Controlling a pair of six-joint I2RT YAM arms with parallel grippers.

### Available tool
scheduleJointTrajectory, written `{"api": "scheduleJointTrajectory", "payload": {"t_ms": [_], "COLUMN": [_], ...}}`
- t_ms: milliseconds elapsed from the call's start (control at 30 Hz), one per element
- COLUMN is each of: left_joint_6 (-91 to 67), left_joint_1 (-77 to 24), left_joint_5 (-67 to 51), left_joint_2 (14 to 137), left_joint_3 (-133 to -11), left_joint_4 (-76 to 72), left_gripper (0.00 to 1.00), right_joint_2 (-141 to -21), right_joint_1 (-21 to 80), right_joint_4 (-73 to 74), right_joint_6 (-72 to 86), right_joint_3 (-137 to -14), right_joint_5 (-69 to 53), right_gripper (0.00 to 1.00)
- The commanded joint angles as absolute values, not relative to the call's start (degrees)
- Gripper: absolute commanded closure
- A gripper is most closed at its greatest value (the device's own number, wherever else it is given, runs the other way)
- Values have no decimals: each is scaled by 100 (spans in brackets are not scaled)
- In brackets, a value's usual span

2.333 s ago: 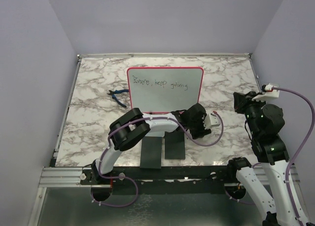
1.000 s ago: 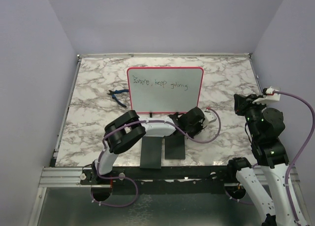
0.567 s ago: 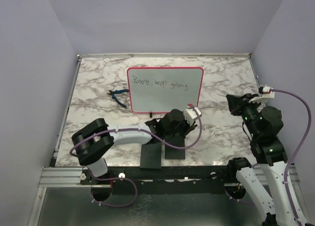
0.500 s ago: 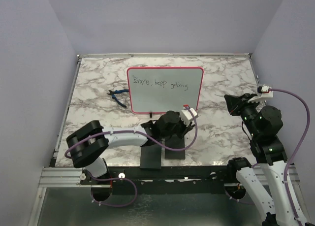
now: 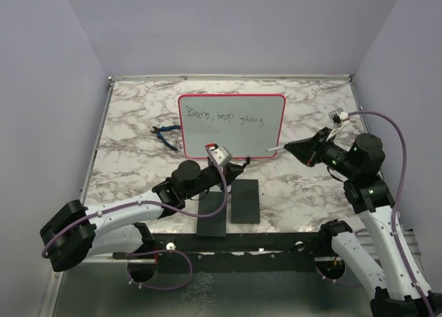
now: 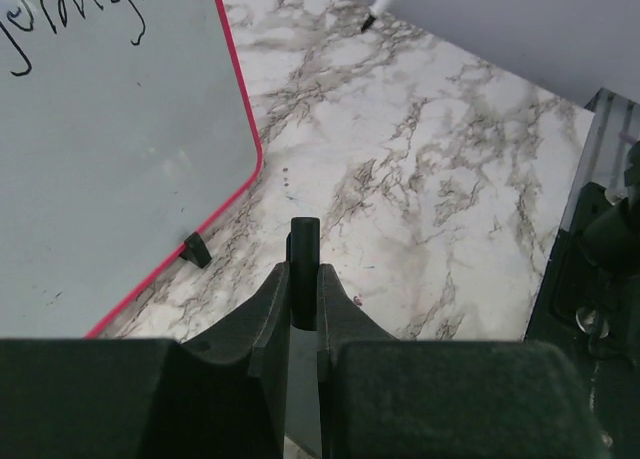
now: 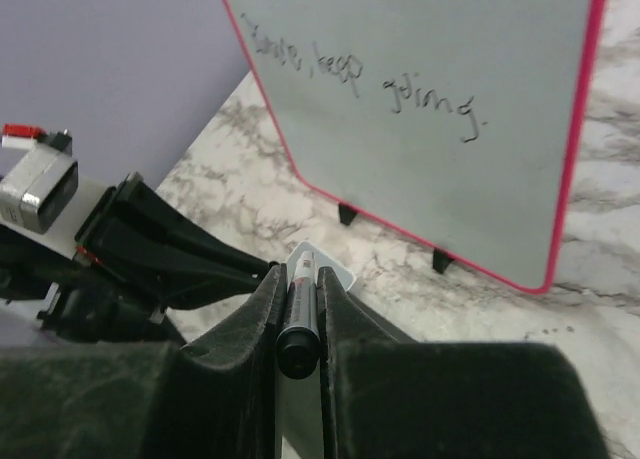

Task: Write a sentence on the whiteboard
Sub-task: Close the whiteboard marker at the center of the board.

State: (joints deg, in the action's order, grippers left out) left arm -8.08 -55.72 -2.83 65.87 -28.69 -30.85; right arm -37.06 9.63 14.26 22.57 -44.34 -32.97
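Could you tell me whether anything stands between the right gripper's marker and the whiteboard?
Nothing visible does. The right gripper holds the marker by the lower right corner of the whiteboard; the left gripper sits low, off that line.

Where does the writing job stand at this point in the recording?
Done, it seems: the sentence, ending in a full stop, runs along the upper part of the whiteboard. In hand: the right gripper clamps the marker, tip uncapped and off the board near its lower right corner; the left gripper pinches a small black piece. Left: probably only putting the marker away.
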Motion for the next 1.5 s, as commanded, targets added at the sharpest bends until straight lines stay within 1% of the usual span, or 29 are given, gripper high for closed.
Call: {"api": "scheduleJointTrajectory", "payload": {"t_ms": [0, 133, 333, 467, 633, 867, 1467], "left_joint_6": [-1097, -1226, -1187, -1111, -1135, -1113, -1133], "left_joint_1": [-5469, -5469, -5480, -5476, -5484, -5589, -5664], "left_joint_5": [-788, -1103, -1388, -1393, -1537, -1758, -1773], "left_joint_2": [5896, 5583, 5587, 5650, 5704, 5922, 5801], "left_joint_3": [-2604, -2634, -2760, -2838, -2910, -3101, -3094], "left_joint_4": [-3136, -2835, -2606, -2480, -2474, -2384, -2369], "left_gripper": [100, 100, 100, 100, 100, 100, 100], "right_joint_2": [-4038, -4474, -4596, -4568, -4719, -4832, -4909], "right_joint_1": [932, 932, 932, 931, 932, 932, 932], "right_joint_4": [1315, 1513, 1159, 1273, 1460, 1265, 1232], "right_joint_6": [2439, 2418, 2724, 2685, 2485, 2537, 2514], "right_joint_3": [-4565, -4633, -4477, -4531, -4553, -4387, -4232], "right_joint_5": [-4927, -5689, -6009, -5919, -6094, -6212, -6242], "right_gripper": [99, 99, 99, 99, 99, 99, 99]}}
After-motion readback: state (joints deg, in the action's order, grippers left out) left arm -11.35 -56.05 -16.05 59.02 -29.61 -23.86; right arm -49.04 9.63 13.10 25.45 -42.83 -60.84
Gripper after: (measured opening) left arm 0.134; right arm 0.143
